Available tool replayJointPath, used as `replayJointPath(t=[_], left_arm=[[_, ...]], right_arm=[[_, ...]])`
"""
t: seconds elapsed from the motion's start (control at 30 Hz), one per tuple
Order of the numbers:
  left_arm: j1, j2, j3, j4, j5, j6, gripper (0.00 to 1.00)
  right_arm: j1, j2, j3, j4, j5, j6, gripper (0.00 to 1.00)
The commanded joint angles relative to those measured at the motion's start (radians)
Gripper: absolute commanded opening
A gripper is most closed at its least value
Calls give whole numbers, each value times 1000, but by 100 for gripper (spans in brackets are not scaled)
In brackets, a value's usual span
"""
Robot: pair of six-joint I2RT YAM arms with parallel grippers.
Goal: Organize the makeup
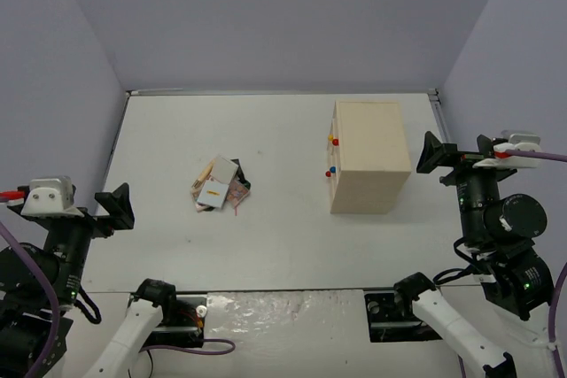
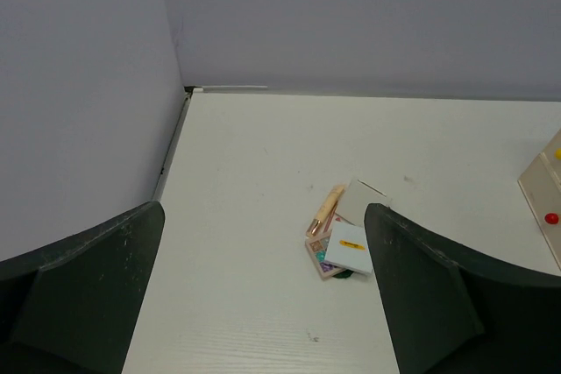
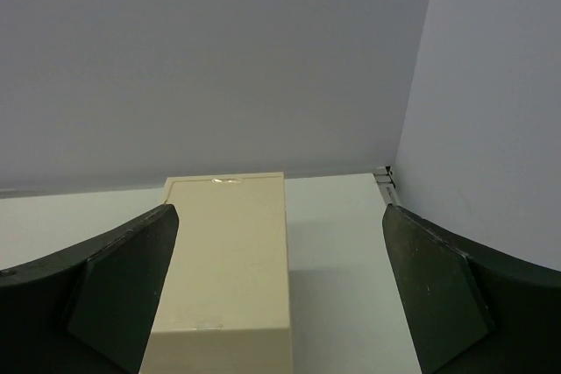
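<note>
Several small cosmetics lay heaped as one untidy pile of makeup (image 1: 219,185) on the white tabletop (image 1: 266,130), left of centre and well apart from the beige drawer box (image 1: 368,157), whose coloured knobs (image 1: 333,141) faced the pile. From the left wrist view I could pick out a white flat case (image 2: 348,247) with a small yellow mark lying on a pinkish palette (image 2: 317,254). A peach-pink pencil (image 2: 329,208) slanted away behind them, and a dark green piece (image 2: 344,274) poked out at the near edge. What else lay underneath I could not tell. The left claw (image 1: 115,205) hung released near its own corner, jaws wide with nothing between them, the pile ahead and to its right. The right claw (image 1: 456,155) was likewise spread wide and held nothing, near the box's right side. To my eye these pieces would all be light and stiff, hard shells with smooth, rather slippery faces, and any hinged ones might pop open or crack if squeezed hard. The flat case sat low, so I reckoned the safest hold was across its two opposite edges, taking that top piece first, since it rested loose on the others and looked likelier to slide than lift if nudged from one side. The pencil looked apt to roll. Pinching it across its middle, jaws square to its length, seemed the sensible place.
</note>
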Motion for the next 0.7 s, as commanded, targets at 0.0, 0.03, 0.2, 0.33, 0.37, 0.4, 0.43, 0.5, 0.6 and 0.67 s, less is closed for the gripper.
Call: replayJointPath(t=[0.0, 0.03, 0.2, 0.33, 0.37, 0.4, 0.43, 0.5, 0.6, 0.67], left_arm=[[-5, 65, -12, 37, 58, -30, 97], [-5, 75, -17, 37, 71, -39, 97], [-4, 132, -43, 41, 146, -89, 97], [-3, 179, -68, 71, 191, -117, 97], [-3, 191, -75, 85, 204, -122, 97], [-4, 202, -81, 99, 217, -126, 97], [-4, 215, -86, 113, 228, -130, 97], [-4, 247, -93, 139, 246, -138, 97], [-4, 326, -102, 187, 315, -173, 97], [-4, 366, -119, 254, 367, -206, 97]], right_arm=[[9, 40, -12, 62, 4, 5, 100], [9, 43, -16, 63, 3, 13, 100], [9, 64, -35, 63, -83, 49, 100], [9, 110, -67, 65, -127, 63, 100], [9, 129, -69, 64, -127, 75, 100], [9, 149, -68, 63, -129, 89, 100], [9, 166, -68, 63, -130, 101, 100], [9, 195, -66, 64, -133, 114, 100], [9, 254, -57, 65, -135, 123, 100], [7, 288, -50, 64, -127, 142, 100]])
